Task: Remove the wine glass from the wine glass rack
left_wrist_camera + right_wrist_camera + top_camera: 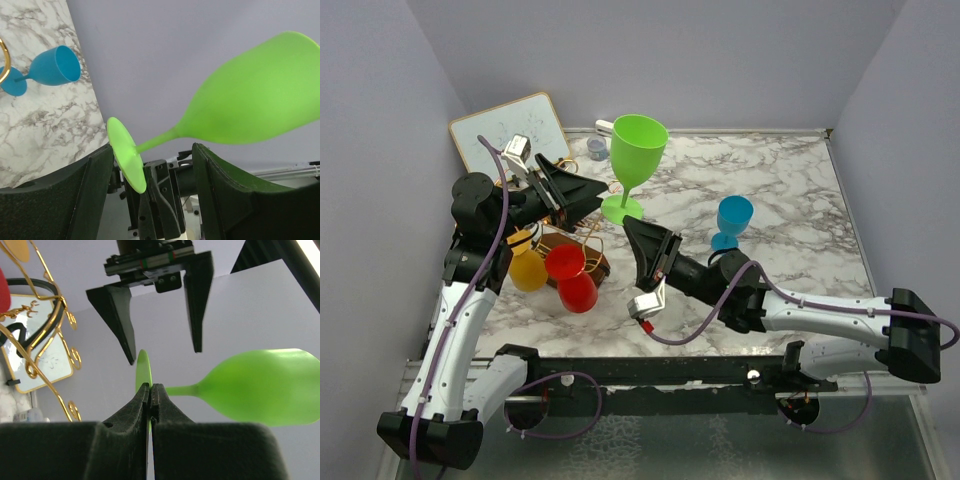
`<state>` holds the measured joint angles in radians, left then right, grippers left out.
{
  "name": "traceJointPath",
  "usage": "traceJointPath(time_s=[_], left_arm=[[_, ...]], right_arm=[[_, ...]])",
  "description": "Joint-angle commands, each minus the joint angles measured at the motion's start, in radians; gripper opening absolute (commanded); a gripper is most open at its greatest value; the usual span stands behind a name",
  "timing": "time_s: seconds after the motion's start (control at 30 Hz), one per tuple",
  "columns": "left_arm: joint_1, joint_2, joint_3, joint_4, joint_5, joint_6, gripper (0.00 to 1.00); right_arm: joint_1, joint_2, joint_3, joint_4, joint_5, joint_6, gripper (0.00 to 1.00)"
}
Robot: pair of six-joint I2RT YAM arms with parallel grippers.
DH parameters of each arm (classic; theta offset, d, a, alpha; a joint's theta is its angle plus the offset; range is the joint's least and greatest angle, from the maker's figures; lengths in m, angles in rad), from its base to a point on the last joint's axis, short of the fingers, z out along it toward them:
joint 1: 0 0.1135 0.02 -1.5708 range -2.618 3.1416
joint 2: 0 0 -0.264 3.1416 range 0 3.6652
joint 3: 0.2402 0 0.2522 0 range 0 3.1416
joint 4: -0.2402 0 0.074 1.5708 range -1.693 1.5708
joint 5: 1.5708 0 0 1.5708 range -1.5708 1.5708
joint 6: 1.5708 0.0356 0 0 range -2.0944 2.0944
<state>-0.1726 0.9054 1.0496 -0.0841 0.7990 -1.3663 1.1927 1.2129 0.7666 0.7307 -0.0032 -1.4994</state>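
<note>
The green wine glass [638, 148] stands upright in the air, just right of the gold wire rack [582, 240] on its dark wooden base. My right gripper [629, 224] is shut on the edge of the glass's flat foot [143, 367]; the bowl [265, 390] points away. My left gripper [601, 194] is open, its fingers [95, 180] on either side of the foot [125, 160] and stem without touching them. The same open gripper shows in the right wrist view [162, 354]. The rack's curled arms [47, 330] show at that view's left.
A red glass [570, 264] and a yellow glass [528, 270] hang on the rack. A blue glass [732, 220] stands on the marble table [770, 180], right of centre. A whiteboard [510, 128] leans at the back left. Walls close in on three sides.
</note>
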Motion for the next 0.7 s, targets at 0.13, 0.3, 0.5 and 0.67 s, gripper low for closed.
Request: traceJointPath(time_s=[0.13,0.3,0.5,0.67], left_arm=[[-0.015,-0.014,-0.022,0.033,0.006,-0.019,0.53],[-0.022,-0.016,-0.028,0.050,0.014,-0.017,0.30],[-0.024,-0.025,-0.058,0.107,0.023,-0.033,0.08],[-0.024,-0.035,-0.089,0.157,0.015,-0.036,0.00]], right_arm=[[0.047,0.141,0.083,0.186,0.036,-0.058,0.01],[0.056,0.163,0.090,0.199,0.047,-0.068,0.01],[0.058,0.142,0.070,0.188,0.066,-0.060,0.01],[0.070,0.097,0.027,0.216,0.120,-0.012,0.29]])
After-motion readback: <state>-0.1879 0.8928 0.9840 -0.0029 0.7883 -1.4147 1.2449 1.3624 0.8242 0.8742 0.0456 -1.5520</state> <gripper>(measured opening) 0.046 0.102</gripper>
